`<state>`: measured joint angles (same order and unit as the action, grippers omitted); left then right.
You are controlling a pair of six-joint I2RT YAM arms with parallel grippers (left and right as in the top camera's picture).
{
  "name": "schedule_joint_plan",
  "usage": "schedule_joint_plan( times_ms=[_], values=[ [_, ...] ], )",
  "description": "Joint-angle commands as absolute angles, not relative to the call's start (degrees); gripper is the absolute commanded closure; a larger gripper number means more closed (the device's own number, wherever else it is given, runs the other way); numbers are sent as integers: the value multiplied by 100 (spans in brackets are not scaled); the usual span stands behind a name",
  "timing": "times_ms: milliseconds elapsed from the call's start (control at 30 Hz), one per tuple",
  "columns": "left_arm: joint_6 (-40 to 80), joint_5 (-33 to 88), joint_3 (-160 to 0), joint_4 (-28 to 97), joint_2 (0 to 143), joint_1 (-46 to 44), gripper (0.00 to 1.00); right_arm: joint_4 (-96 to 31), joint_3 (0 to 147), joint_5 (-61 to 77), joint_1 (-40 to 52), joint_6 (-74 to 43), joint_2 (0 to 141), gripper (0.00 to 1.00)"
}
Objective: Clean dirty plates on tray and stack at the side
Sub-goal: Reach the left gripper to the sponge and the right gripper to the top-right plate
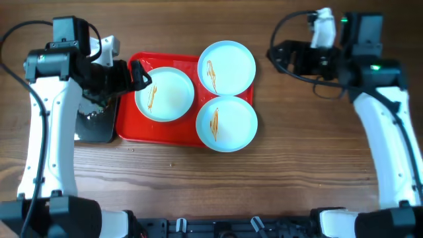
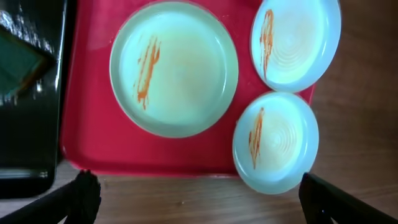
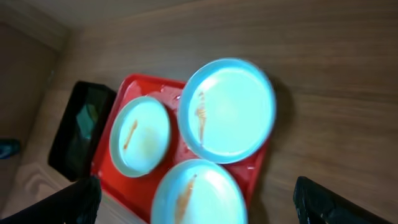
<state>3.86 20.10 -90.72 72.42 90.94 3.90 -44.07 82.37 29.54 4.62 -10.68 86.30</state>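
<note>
Three white plates with aqua rims lie on the red tray [image 1: 158, 131], each with an orange-brown sauce streak: one at the left [image 1: 164, 93], one at the back right [image 1: 227, 67], one at the front right [image 1: 226, 123]. The two right plates overhang the tray's right edge. My left gripper [image 1: 140, 76] is open and empty, held above the tray's left end by the left plate. My right gripper [image 1: 276, 58] is open and empty, right of the back right plate. The left wrist view shows the plates [image 2: 174, 68] [image 2: 295, 40] [image 2: 275, 142] between my open jaws [image 2: 199, 202]. The right wrist view shows them too [image 3: 227, 111] [image 3: 140, 135] [image 3: 199, 193].
A smaller black tray [image 1: 96, 125] lies left of the red tray, partly under my left arm. It holds a green sponge [image 2: 18, 65]. Bare wooden table [image 1: 310, 152] lies to the right and in front of the red tray.
</note>
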Motion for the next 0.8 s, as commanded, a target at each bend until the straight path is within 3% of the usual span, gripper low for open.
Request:
schedule_joint_plan(
  times_ms=[0, 67, 167, 233, 300, 567, 767],
  values=[
    [679, 1745, -9203, 6845, 9124, 392, 0, -4335, 8584, 2438, 1468, -1831, 9203, 2],
    [1490, 1140, -9201, 6582, 9124, 526, 0, -4377, 8927, 2056, 2134, -2152, 9723, 5],
    [1570, 1144, -9201, 6379, 9124, 784, 0, -4132, 9214, 1629, 2902, -2877, 10565, 16],
    [1522, 1068, -9201, 6283, 9124, 823, 0, -3911, 9214, 1221, 3216, -3280, 11000, 36],
    [1525, 469, -9198, 6104, 9146, 827, 0, -3586, 9214, 930, 3487, -3642, 11480, 46],
    [1531, -56, -9188, 5933, 9393, 980, 0, -2849, 9214, 716, 3701, -3889, 12348, 49],
    [1597, -51, -9188, 5957, 10042, 1306, 1, -2547, 9214, 580, 3820, -3793, 12816, 60]
  ],
)
